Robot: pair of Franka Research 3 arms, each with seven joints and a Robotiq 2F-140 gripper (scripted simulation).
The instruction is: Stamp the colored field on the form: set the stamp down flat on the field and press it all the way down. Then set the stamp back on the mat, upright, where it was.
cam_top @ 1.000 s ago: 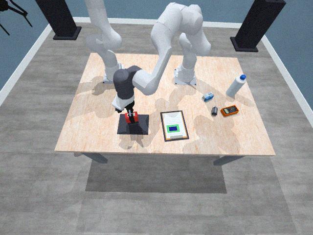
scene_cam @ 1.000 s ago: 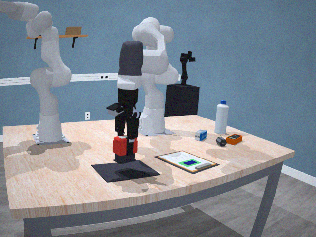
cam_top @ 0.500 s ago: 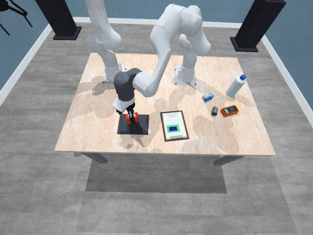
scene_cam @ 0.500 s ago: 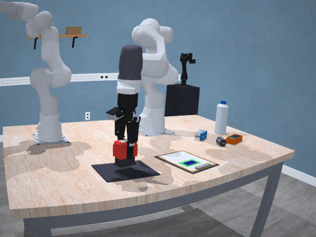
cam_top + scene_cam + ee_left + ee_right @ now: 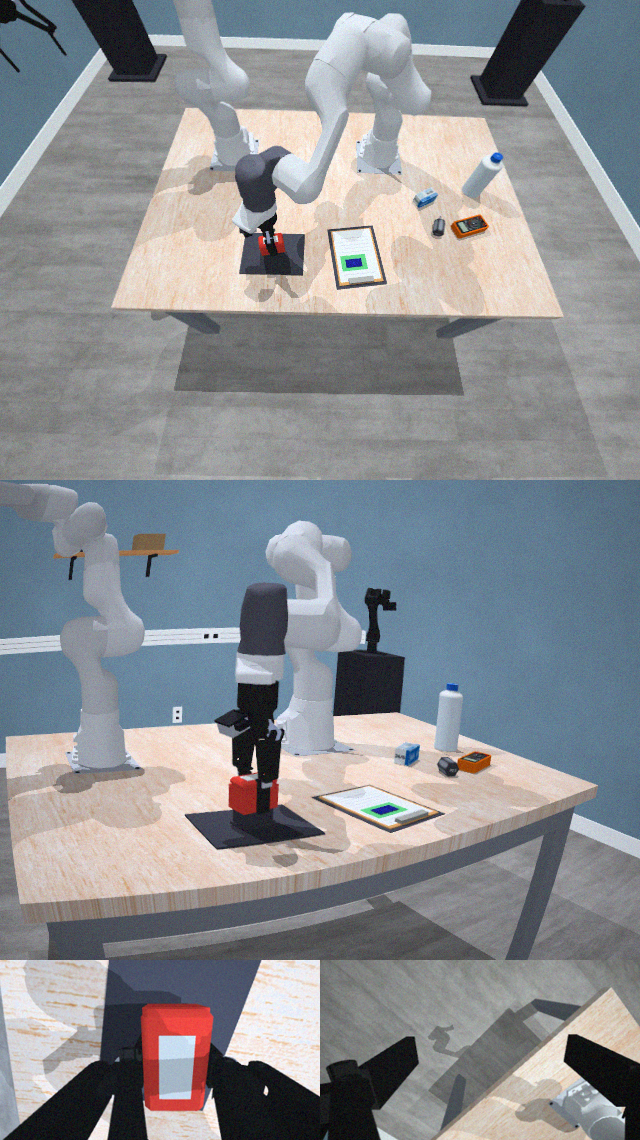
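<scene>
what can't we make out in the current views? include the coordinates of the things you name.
- Stamp (image 5: pixel 278 244) (image 5: pixel 245 794) (image 5: pixel 176 1024) underside, exterior view: faces down, hidden by its own body.
- Mat (image 5: pixel 292 253) (image 5: pixel 206 827) (image 5: pixel 195 982) under the stamp, left wrist view: covered by the stamp.
- Print on the form (image 5: pixel 345 243) (image 5: pixel 356 799), top view: too small to read.
- Right hand (image 5: pixel 491 1049), exterior view: outside the picture, past the left edge.
</scene>
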